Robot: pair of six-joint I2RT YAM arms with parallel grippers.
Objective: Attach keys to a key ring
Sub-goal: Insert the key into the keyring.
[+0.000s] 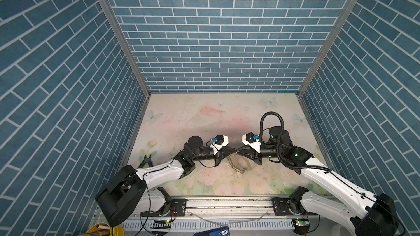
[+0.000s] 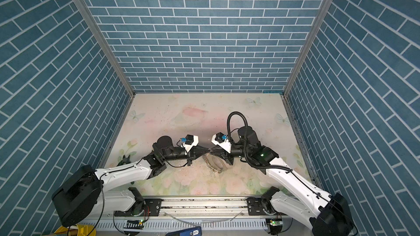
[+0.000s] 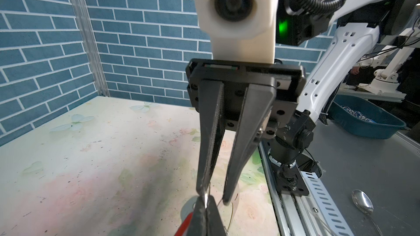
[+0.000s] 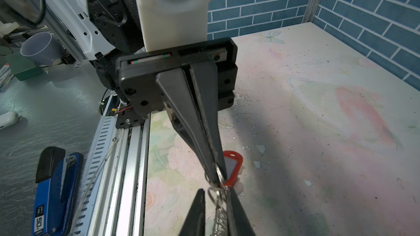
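Both grippers meet tip to tip above the middle of the table. My left gripper (image 1: 234, 150) (image 4: 218, 177) is shut on the small metal loop of the orange-red key tag (image 4: 233, 166), which hangs behind its tips. The tag's red edge (image 3: 187, 222) also shows in the left wrist view. My right gripper (image 1: 238, 151) (image 4: 216, 191) stands slightly open. The silver split rings of the key ring (image 4: 219, 214) lie between its fingers, against one of them. The pale hoop with its fringe of rings (image 1: 236, 165) (image 2: 213, 163) shows below the tips in both top views.
An aluminium rail (image 1: 227, 203) runs along the table's front edge. Beyond it lie a blue stapler (image 4: 56, 189), a spoon (image 3: 362, 202), a blue bin (image 3: 363, 121) and a plastic cup (image 4: 41, 47). Blue brick walls close the other three sides.
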